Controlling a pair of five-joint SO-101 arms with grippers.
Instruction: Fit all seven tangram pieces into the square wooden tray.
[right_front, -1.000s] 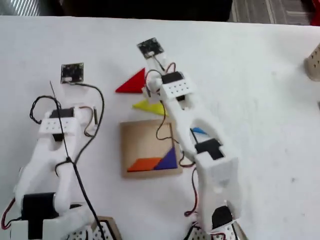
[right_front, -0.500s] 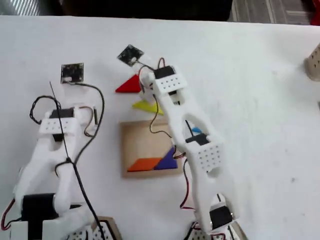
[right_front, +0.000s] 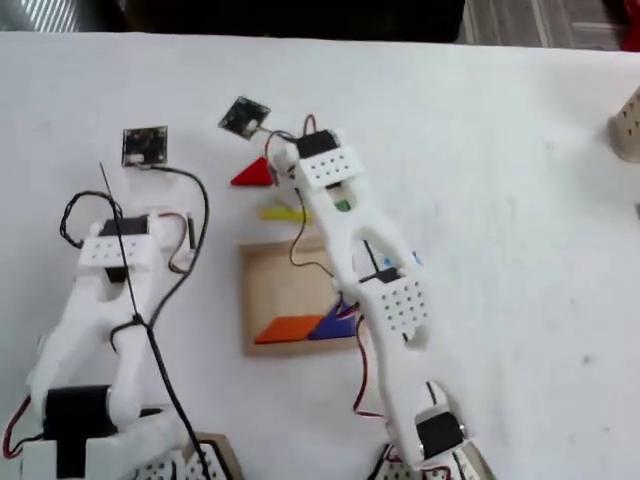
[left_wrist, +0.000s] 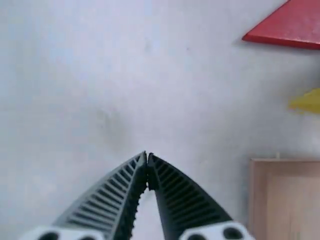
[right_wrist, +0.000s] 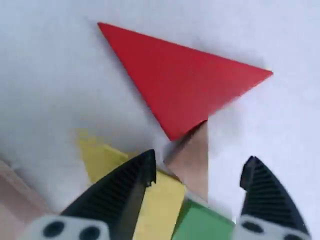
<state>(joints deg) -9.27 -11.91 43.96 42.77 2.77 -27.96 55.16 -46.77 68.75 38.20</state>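
Right arm (right_front: 345, 230) overhanging tray (right_front: 285, 285) right side, tangram pieces (right_wrist: 185, 90) crowding right pincer (right_wrist: 200, 159), passage left of tray

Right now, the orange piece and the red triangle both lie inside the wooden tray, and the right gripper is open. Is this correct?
Not quite: the high view shows the red triangle on the table outside the wooden tray. The orange piece does lie inside it, and the right gripper is open.

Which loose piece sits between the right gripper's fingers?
The small tan triangle, tip against the large red triangle; the yellow piece and green piece lie aside.
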